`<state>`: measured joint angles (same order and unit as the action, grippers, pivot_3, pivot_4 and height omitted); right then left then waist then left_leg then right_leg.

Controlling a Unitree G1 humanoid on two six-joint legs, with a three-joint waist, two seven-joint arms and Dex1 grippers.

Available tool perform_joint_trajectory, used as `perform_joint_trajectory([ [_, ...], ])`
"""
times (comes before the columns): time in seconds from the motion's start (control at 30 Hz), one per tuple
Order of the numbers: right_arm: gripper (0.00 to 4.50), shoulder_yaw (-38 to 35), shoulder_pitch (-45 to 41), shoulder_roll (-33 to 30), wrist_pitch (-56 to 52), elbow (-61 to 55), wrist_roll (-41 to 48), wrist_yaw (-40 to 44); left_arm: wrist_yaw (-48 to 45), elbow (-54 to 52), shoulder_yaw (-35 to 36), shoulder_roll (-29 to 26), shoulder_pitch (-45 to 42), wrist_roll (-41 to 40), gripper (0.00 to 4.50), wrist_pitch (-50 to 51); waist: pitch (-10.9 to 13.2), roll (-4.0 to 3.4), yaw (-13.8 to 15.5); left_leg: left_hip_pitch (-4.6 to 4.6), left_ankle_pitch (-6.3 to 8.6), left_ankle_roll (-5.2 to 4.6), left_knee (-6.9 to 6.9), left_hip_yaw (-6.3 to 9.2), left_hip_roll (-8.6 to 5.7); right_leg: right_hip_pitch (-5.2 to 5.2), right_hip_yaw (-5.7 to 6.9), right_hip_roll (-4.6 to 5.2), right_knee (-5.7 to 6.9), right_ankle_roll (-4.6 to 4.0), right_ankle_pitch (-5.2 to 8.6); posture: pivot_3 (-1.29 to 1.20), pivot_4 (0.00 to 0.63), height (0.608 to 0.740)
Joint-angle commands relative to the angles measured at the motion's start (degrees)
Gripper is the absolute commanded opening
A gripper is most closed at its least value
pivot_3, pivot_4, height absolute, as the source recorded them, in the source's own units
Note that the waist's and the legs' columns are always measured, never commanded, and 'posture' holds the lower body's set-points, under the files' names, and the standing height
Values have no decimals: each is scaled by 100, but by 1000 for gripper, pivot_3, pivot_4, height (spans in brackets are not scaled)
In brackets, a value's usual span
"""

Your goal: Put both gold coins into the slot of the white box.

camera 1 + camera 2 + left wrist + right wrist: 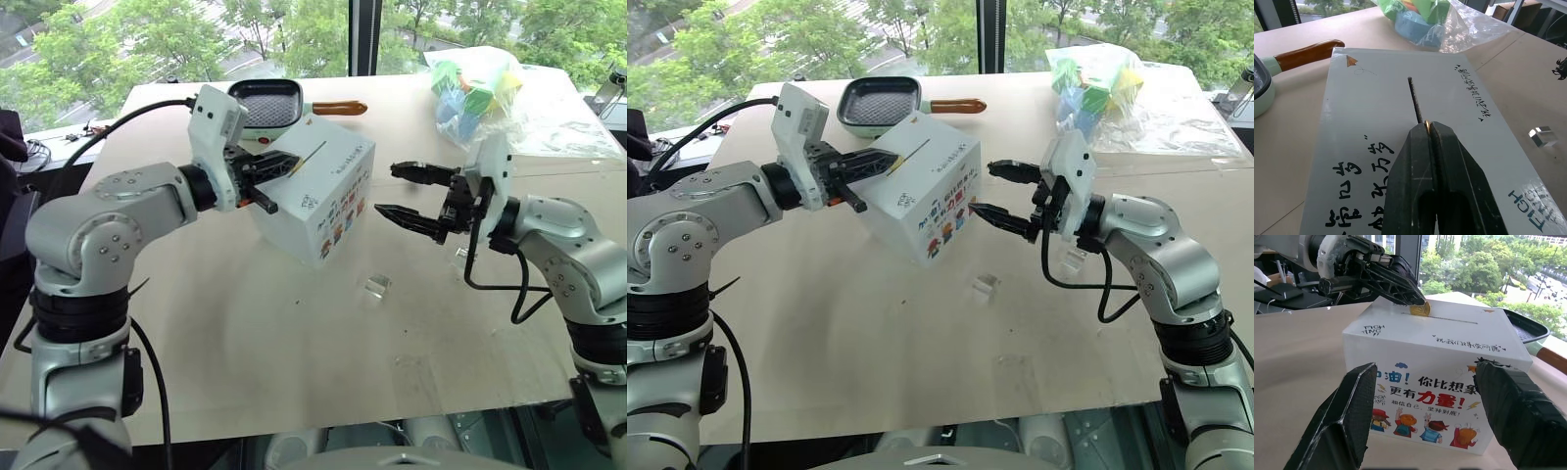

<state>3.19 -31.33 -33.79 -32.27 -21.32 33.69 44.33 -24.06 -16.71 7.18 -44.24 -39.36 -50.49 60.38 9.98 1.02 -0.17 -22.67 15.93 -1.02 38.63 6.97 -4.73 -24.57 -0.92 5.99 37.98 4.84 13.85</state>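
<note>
Left gripper (pixel 1418 297) holds its jaws clamped on a gold coin (pixel 1420 309) edge-on at the near end of the slot (pixel 1415 99) atop the white box (pixel 318 196), coin aligned with the slit's long axis; right gripper (pixel 411 196), jaws apart, hovers beside the box.

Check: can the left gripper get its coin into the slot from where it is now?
Probably yes. The left gripper is shut on a gold coin right at the near end of the slot on the white box, with nothing between them.
</note>
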Motion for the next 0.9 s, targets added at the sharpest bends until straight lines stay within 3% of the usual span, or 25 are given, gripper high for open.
perform_joint_trajectory([
  [0.03, 3444, -230, -60, -47, 16, -87, -5, -33, 13, 47, -122, 74, -47, 169, 0, 172, 0, 0, 1, 0, 0, 0, 1, 0, 0, 0, 0, 0, 1, 0, 0, 0, 150, 721],
  [0.77, 3444, -245, -98, -37, -95, -114, -40, -53, 409, 148, -523, 528, -467, 1138, 0, 849, -5, -1, -17, 2, 0, 0, 36, 5, -2, 16, 2, -2, 13, 11, -9, 0, 150, 721],
  [0.83, 3753, -239, -104, -36, -96, -104, -40, -44, 373, 146, -474, 564, -447, 1168, 566, 837, -7, -1, -28, 3, 0, 0, 36, 5, -2, 16, 2, -2, 15, 11, -9, 0, 150, 721],
  [0.9, 3753, -234, -110, -35, -94, -94, -41, -36, 384, 143, -369, 655, -452, 1153, 1316, 810, -7, -2, -44, 3, 0, 0, 38, 5, -2, 16, 2, -2, 15, 11, -9, 0, 150, 721],
])
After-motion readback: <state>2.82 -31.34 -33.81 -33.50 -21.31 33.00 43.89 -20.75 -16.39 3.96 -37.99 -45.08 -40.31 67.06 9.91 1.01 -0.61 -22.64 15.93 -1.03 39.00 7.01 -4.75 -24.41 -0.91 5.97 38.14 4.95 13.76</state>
